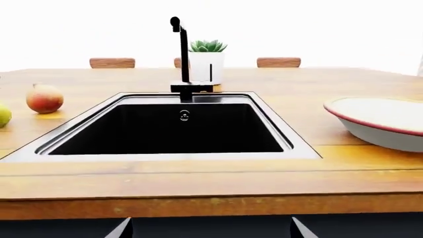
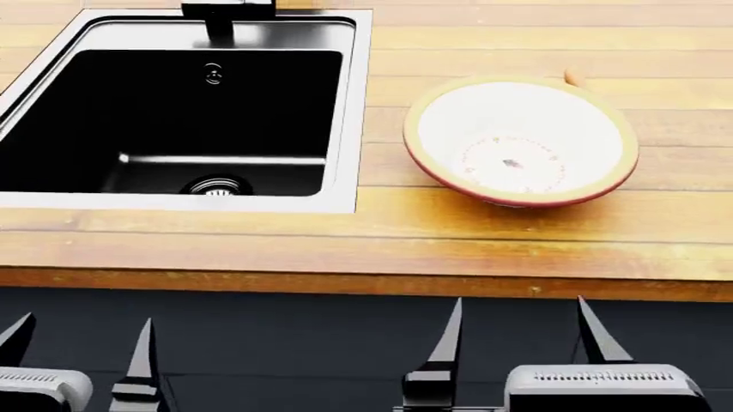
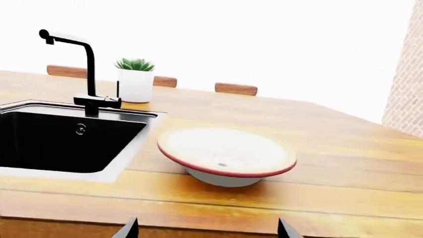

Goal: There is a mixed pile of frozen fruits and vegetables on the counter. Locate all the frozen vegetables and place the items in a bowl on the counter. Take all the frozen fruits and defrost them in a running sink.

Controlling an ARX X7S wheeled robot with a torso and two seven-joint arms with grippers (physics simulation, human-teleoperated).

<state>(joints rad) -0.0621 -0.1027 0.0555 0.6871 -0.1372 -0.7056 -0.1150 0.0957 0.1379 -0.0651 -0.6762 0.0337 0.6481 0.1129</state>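
A round orange-red frozen fruit (image 1: 45, 98) lies on the wooden counter (image 1: 198, 183) to one side of the sink (image 1: 168, 130), with a yellow-green fruit (image 1: 3, 115) cut off at the picture edge beside it. The bowl (image 2: 521, 142), white inside with a red band, sits empty on the sink's other side (image 3: 225, 156). The frozen vegetables are out of view except for an orange tip behind the bowl. My left gripper (image 2: 81, 343) and right gripper (image 2: 521, 339) both hang open and empty just in front of the counter's front edge, the left facing the sink and the right facing the bowl.
A tall black faucet (image 1: 182, 49) stands behind the black basin, with a white plant pot (image 1: 207, 67) beside it. Chair backs (image 1: 112, 62) line the far side. A small orange tip (image 2: 571, 77) pokes out behind the bowl's far rim.
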